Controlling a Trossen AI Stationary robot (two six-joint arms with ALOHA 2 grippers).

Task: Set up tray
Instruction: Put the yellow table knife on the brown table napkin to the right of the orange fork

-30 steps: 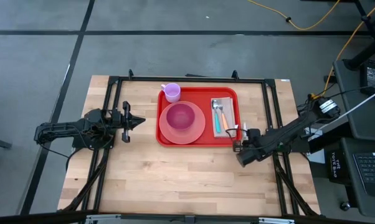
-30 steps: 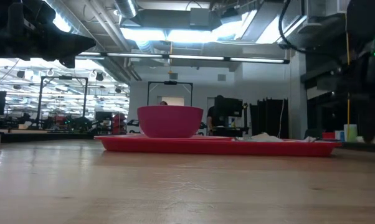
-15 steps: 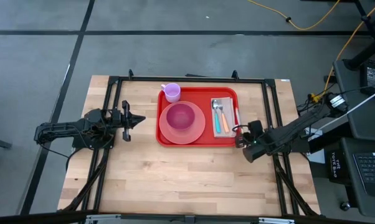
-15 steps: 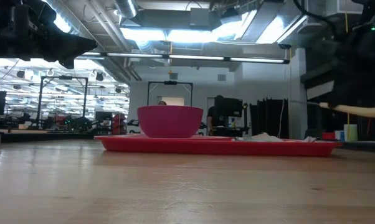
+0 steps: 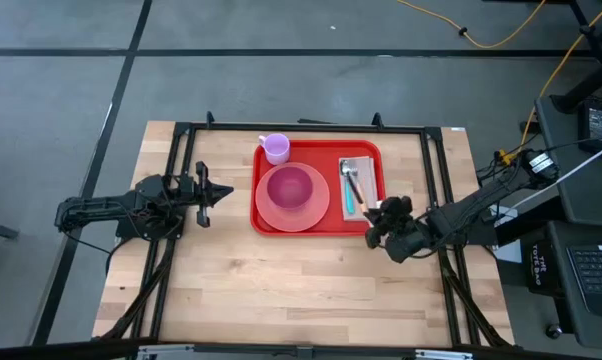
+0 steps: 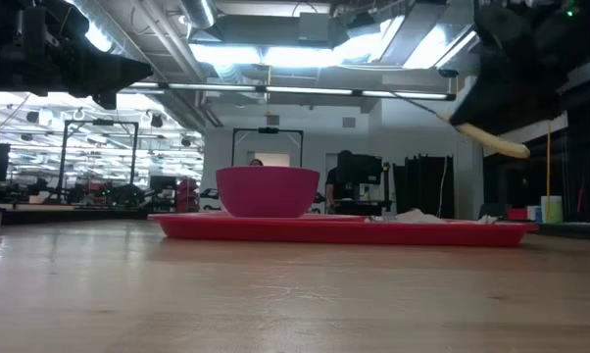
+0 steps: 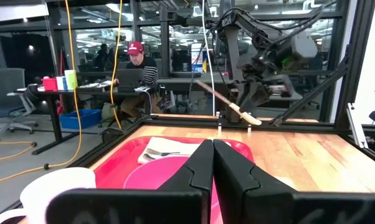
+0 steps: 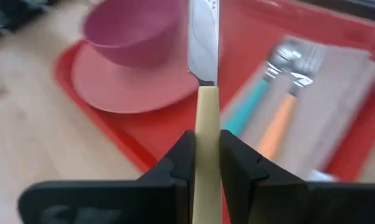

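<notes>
A: Bench (image 5: pixel 281 280) first: pale wood, with the red tray (image 5: pixel 367 151) lying flat at its far middle. What sits on the tray?

B: Pink plate (image 5: pixel 316 212) on the tray's left half, a magenta bowl (image 5: pixel 289 186) on it. A grey napkin (image 5: pixel 366 170) on the right half carries a teal-handled spoon (image 5: pixel 349 190) and an orange-handled fork (image 8: pixel 281 130). A lilac cup (image 5: pixel 275 148) stands at the tray's far left corner; whether it is on the rim or just off it, I can't tell.

A: And the arms?

B: The right gripper (image 5: pixel 379 221) hangs over the tray's near right corner, clamped on the cream handle of a knife (image 8: pixel 203 74), blade pointing over the tray. The left gripper (image 7: pixel 212 163) waits left of the tray, fingers pressed together, holding nothing.

A: What could go wrong?

B: I'd judge the hold narrow, so the knife could swivel on the way down. It might land across the fork and spoon, drag the napkin askew, or tip off the rim onto the bench.
</notes>
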